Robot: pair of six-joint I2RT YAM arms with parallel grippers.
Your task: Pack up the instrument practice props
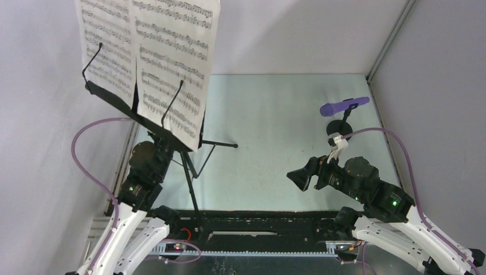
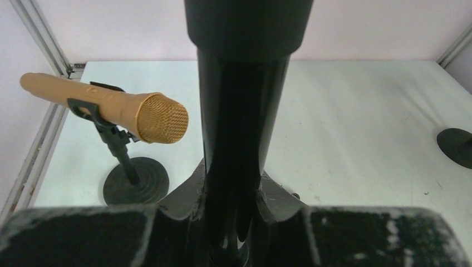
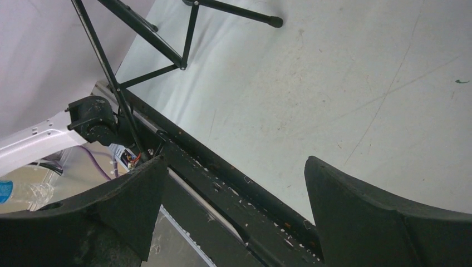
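The black music rack (image 1: 123, 106) stands at the left on tripod legs (image 1: 212, 144), with white sheet-music pages (image 1: 172, 51) leaning on it. My left gripper (image 2: 232, 189) is shut on the stand's black pole (image 2: 239, 111); from above, the rack hides it. A tan microphone (image 2: 111, 108) rests on a black round-based holder (image 2: 135, 181) left of the pole. At the far right a purple microphone (image 1: 344, 106) lies across its own holder (image 1: 338, 127). My right gripper (image 1: 304, 175) hangs open and empty in front of it, facing the tripod legs (image 3: 183, 33).
White walls close in the table on the left, back and right. A black rail (image 3: 234, 172) runs along the near edge between the arm bases. Purple cables (image 1: 91, 172) loop beside both arms.
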